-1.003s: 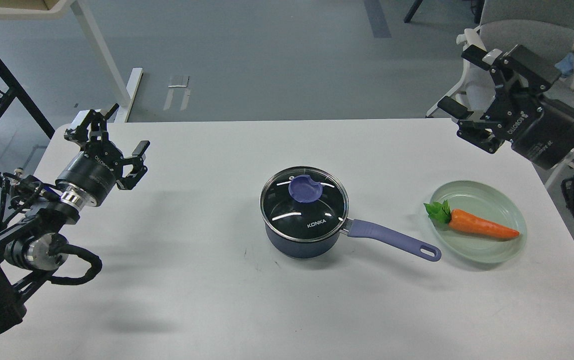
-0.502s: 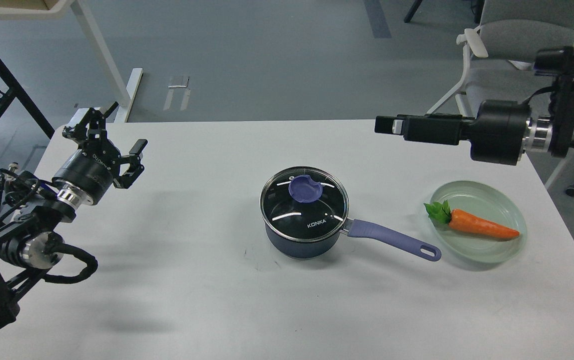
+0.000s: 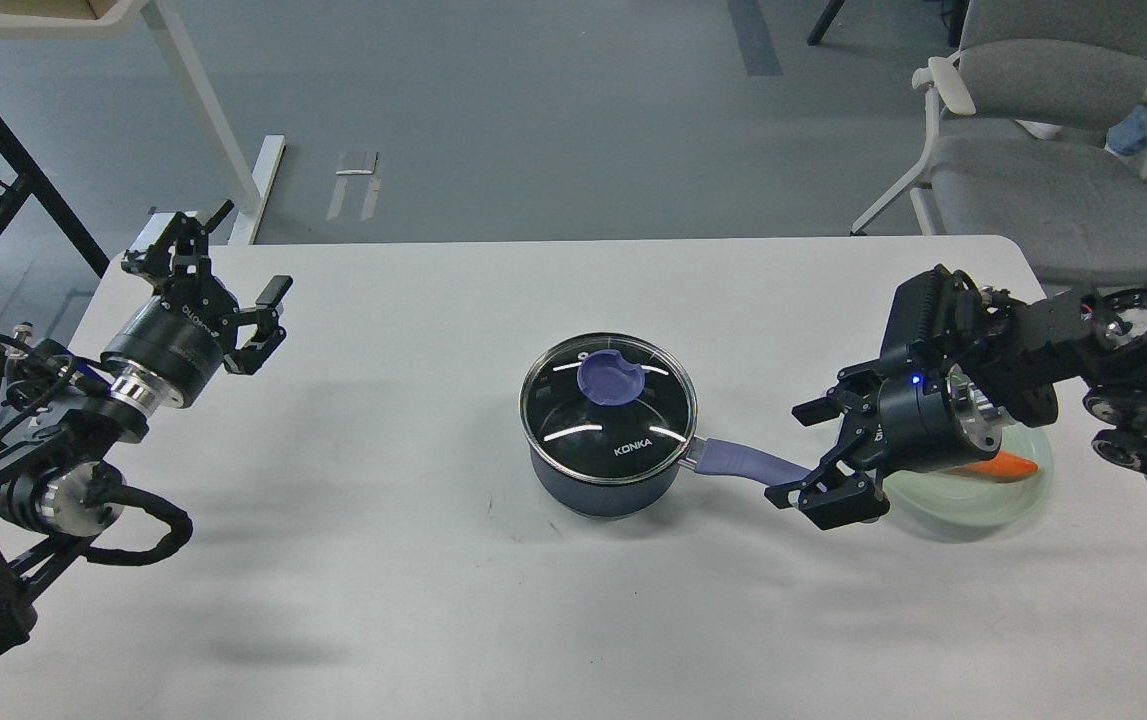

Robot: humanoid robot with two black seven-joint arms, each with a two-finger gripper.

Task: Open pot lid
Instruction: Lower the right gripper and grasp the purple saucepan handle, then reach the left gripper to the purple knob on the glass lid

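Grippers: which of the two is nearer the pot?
The right gripper, open at the pot's purple handle. The left gripper is far off at the table's edge.

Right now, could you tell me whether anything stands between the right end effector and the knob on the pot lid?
Nothing visible does. The right end effector is open at the far end of the purple pot handle, and only that handle and bare glass lid lie between it and the purple knob. The plate sits behind the end effector.
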